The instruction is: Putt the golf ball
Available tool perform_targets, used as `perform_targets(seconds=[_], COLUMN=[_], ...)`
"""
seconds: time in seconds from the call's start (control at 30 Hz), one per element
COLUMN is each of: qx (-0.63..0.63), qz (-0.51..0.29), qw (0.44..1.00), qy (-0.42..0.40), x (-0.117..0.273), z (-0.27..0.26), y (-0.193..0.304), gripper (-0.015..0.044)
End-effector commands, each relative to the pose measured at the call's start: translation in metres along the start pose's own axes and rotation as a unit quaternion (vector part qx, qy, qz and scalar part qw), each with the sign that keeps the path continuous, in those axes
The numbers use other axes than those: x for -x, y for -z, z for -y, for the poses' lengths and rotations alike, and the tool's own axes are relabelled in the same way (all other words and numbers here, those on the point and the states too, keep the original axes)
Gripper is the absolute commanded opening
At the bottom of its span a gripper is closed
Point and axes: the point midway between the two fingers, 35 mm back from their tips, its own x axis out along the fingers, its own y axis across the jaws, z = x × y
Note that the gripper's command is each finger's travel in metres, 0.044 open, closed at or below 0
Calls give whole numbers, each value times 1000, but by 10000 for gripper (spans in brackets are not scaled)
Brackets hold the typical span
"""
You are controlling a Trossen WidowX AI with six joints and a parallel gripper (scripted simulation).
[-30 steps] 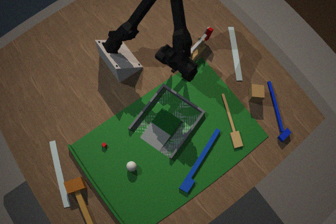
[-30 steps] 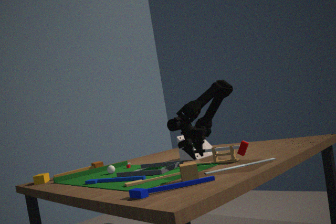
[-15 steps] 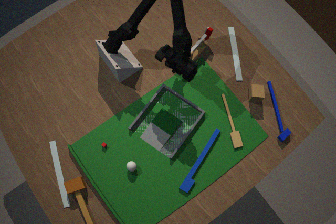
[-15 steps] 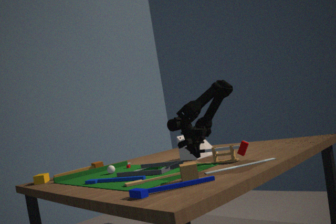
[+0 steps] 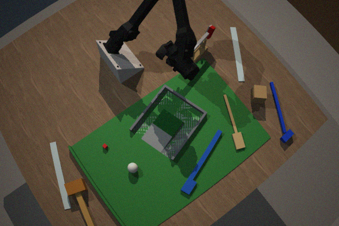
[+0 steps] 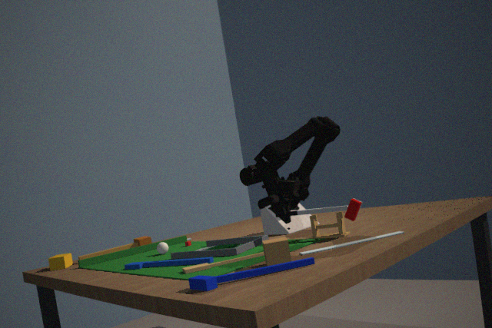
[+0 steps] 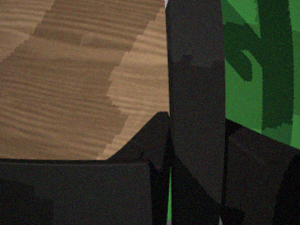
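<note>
Taking the walled pen [image 5: 168, 120] in the middle of the mat [image 5: 153, 190] as landmark in the top view: inside it sit the ramp [image 5: 156, 137] and the raised green [image 5: 167, 122], while the golf ball [image 5: 132, 167] and a small cube [image 5: 105, 145] lie on the mat to its lower left. To its right, two putters lie on the mat, one [image 5: 202, 160] nearer the pen than the other [image 5: 234, 123], and off the mat farther right are a block [image 5: 259, 91], a third putter [image 5: 279, 113] and a flat strip [image 5: 237, 54]. Above the pen stand the arm's base [image 5: 120, 59] on the left and a small stand [image 5: 199, 50] on the right with the task putter [image 5: 205, 36] lifted just off it, its handle end pinched by the gripper [image 5: 191, 74] at the mat's upper edge; far to the lower left, off the mat, lie another strip [image 5: 59, 175] and a mallet [image 5: 78, 191].
</note>
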Motion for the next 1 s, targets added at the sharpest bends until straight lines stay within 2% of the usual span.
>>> perform_targets(seconds=[0.0, 0.37, 0.5, 0.73, 0.97], qx=[2, 1, -6, -108, -234], qz=[-1, 6, 0, -76, -170], qw=[1000, 1000, 1000, 991, 957], qy=[4, 3, 2, 9, 31], x=[17, 66, 62, 82, 111], z=[4, 0, -1, 6, 9], y=[-3, -20, -16, 26, 81], gripper=[0, 0, 0, 0, 0])
